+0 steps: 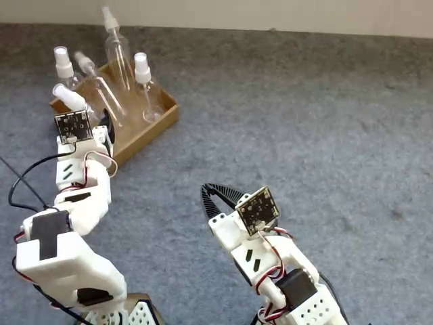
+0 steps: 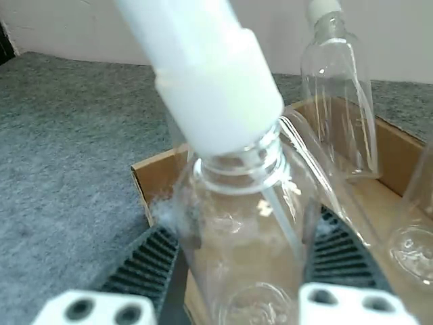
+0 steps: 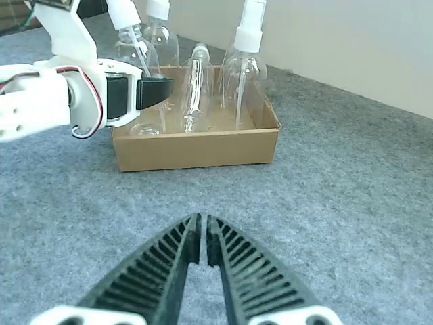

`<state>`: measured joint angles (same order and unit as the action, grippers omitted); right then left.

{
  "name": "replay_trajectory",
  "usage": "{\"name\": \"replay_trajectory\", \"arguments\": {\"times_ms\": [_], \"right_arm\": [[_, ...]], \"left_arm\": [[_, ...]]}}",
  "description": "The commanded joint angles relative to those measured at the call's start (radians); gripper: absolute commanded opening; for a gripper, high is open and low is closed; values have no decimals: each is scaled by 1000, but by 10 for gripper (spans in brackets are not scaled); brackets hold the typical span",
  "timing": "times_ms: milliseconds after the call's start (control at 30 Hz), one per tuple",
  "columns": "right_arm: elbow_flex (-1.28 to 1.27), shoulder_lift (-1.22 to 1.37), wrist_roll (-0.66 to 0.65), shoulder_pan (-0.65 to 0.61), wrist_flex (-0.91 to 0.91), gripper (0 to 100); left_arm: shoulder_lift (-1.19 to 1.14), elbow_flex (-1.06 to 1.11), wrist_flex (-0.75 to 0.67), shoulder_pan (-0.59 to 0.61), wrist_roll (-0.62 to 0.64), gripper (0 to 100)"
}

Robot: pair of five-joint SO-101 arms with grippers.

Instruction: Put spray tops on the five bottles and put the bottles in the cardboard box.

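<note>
My left gripper (image 2: 243, 261) is shut on a clear bottle (image 2: 237, 223) with a white spray top (image 2: 210, 81), holding it tilted over the near-left corner of the cardboard box (image 2: 152, 183). From above, that bottle's white top (image 1: 67, 97) pokes out beside the left arm's wrist (image 1: 73, 125). Several more clear bottles with spray tops (image 1: 143, 84) stand or lean inside the box (image 1: 145, 135). My right gripper (image 3: 203, 237) is shut and holds nothing. It sits low over the carpet, pointing at the box (image 3: 196, 149), well short of it.
Grey carpet (image 1: 304, 122) stretches right of the box and between the box and the right arm (image 1: 260, 230). A pale wall (image 3: 352, 40) runs behind the box. Black cables (image 1: 213, 196) loop beside the left arm.
</note>
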<state>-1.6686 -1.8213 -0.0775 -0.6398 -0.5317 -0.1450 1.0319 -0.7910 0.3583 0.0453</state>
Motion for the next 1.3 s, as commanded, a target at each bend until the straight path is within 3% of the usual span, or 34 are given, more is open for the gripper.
{"name": "replay_trajectory", "arguments": {"times_ms": [0,200,600,800,900,1267], "right_arm": [[-99,-7,-14,12,-2,19],[-99,-7,-14,12,-2,19],[-99,-7,-14,12,-2,19],[-99,-7,-14,12,-2,19],[-99,-7,-14,12,-2,19],[-99,-7,-14,12,-2,19]], "left_arm": [[2,-10,-25,12,11,82],[1,-2,-21,13,11,194],[12,65,-26,13,11,206],[13,73,-23,13,-20,310],[13,74,-23,13,-69,316],[127,171,-23,15,-72,319]]}}
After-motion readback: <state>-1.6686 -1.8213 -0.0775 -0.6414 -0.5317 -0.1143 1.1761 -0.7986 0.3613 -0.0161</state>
